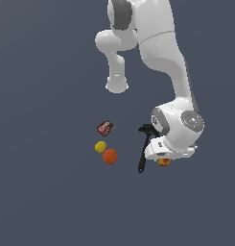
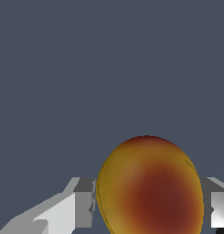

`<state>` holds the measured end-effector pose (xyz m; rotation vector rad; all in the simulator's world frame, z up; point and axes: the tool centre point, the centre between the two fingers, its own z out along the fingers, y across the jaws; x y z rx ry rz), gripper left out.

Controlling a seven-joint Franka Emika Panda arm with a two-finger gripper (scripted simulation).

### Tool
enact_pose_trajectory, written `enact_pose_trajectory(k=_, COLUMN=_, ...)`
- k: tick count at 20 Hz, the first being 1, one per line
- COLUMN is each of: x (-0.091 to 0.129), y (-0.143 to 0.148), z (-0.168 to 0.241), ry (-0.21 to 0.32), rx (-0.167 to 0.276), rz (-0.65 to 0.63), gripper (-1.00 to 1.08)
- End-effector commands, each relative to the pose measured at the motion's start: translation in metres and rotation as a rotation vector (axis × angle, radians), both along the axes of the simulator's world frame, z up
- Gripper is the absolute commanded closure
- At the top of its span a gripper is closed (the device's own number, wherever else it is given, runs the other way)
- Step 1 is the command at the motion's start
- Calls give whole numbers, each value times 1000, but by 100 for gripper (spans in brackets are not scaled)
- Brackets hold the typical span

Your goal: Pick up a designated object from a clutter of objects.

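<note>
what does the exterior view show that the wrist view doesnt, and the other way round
Only the exterior view shows the rest of the clutter: the black hammer, the red-labelled packet, the yellow lemon and the orange ball, plus most of the arm. Only the wrist view shows the red blotch on the fruit up close and a finger on either side of it. Both show the yellow-red fruit at the gripper; whether the jaws press it, I cannot tell.

Flat, even simulator light, no cast shadows or glare; both renders are coarse, with jagged edges around the gripper [image 2: 150,205].
</note>
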<state>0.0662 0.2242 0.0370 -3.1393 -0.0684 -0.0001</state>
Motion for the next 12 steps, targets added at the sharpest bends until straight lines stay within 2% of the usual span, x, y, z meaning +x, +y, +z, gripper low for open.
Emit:
enact_pose_trajectory(k=1, x=-1, y=-2, z=4, ry=-1, rx=0, rz=0, gripper=108)
enact_pose_trajectory(k=12, x=-23, y=-25, z=43, ry=-2, rx=-1, rz=-1, gripper=108)
